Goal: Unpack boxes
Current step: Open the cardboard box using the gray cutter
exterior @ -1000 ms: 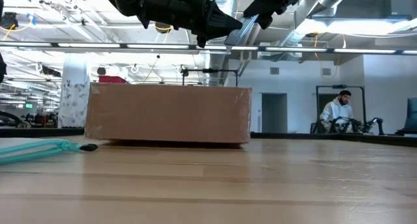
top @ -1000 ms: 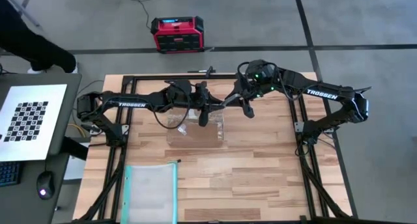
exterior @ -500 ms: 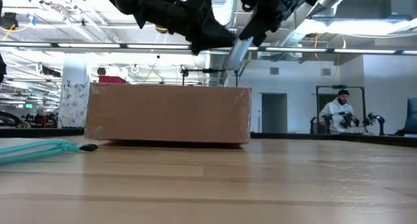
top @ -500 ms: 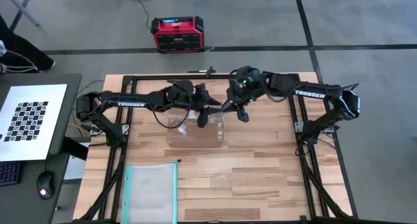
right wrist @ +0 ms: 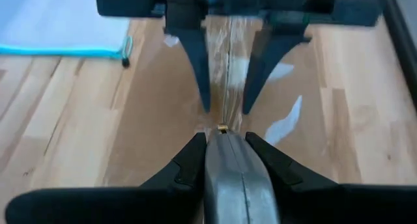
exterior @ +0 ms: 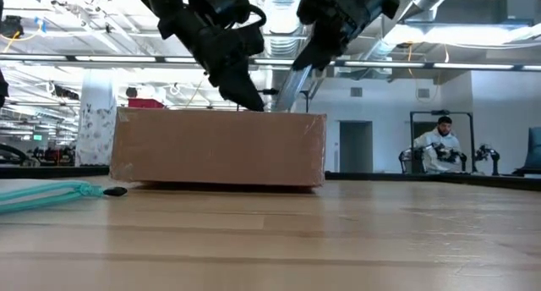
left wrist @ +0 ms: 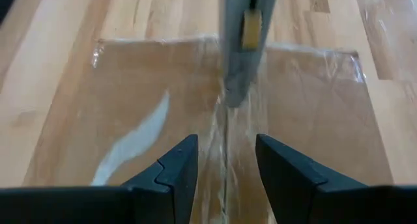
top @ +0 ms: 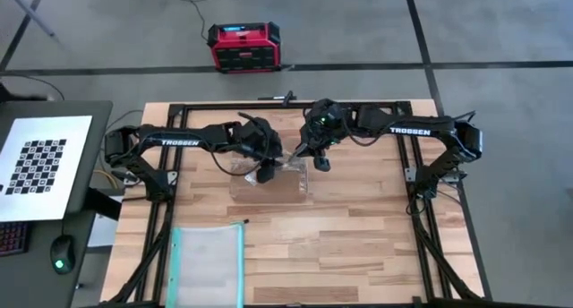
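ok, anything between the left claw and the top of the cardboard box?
Nothing visible. The left claw hangs open over the taped centre seam of the plain brown corrugated cardboard box. The only other thing there is the grey cutter held by the right claw, its tip on the seam farther along.

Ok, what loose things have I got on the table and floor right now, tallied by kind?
Plain brown taped cardboard box: 1
Clear teal-edged plastic pouch: 1
Grey metal box cutter, held in the right gripper: 1
Red and black case on the floor: 1
Total: 4
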